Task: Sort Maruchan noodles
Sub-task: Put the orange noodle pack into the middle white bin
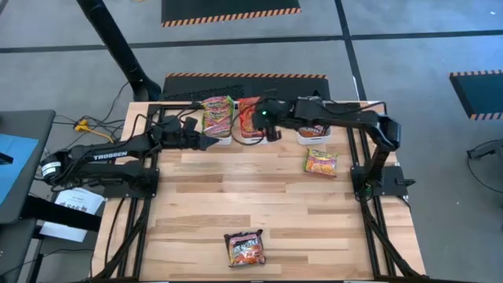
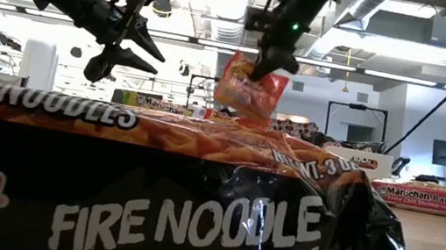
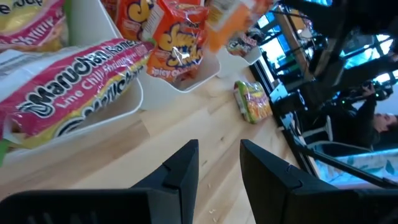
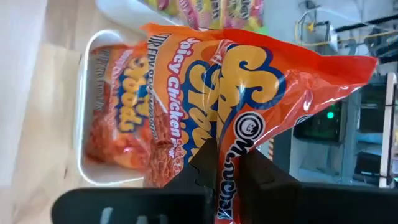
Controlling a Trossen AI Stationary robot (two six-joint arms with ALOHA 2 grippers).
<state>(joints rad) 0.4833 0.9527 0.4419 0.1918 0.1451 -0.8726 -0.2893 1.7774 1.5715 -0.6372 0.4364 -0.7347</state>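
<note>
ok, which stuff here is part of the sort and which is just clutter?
Job: orange packet held by right gripper; green packet and black packet loose on table; bins with sorted packets.
Clutter: yellow cable, papers off table.

Lined up along the table's point(image 1: 236, 196) upper edge, centre frame: three bins point(image 1: 250, 137) holding packets point(image 1: 218, 115). Hung above the middle bin in the right gripper point(image 1: 271, 132): one packet point(image 2: 251, 85). Lay right of centre: a lone packet point(image 1: 321, 163). Sat at bottom centre: another point(image 1: 245, 248).
</note>
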